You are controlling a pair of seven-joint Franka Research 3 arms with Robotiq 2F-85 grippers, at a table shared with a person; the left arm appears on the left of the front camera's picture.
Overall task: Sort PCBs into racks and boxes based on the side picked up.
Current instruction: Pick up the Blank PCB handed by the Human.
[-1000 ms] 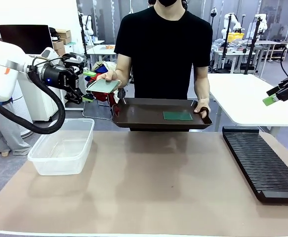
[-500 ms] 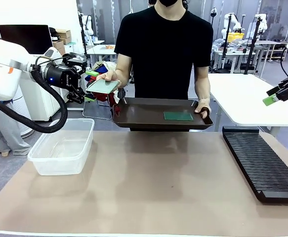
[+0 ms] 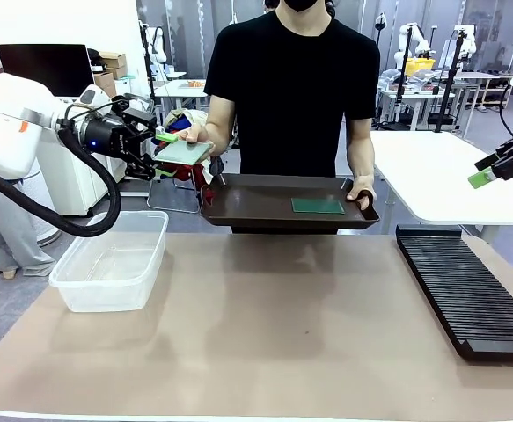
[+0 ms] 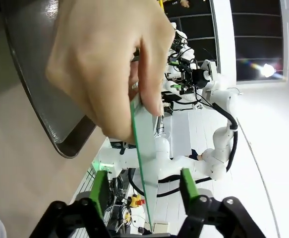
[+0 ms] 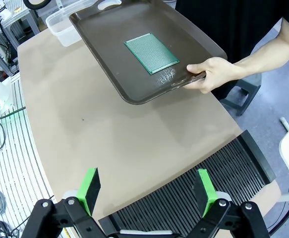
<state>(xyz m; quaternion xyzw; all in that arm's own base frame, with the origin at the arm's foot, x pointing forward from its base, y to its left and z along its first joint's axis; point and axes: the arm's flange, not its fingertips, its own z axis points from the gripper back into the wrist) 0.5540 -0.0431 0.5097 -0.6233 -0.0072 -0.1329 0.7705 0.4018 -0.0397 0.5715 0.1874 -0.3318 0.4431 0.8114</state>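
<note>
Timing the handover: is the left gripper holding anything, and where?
Nothing: the left gripper is open, jaws astride one end of the PCB; the person's hand holds the other end.

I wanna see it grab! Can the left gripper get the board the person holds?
Probably yes: the open left gripper flanks the PCB's free end; the person's hand holds the other.
</note>
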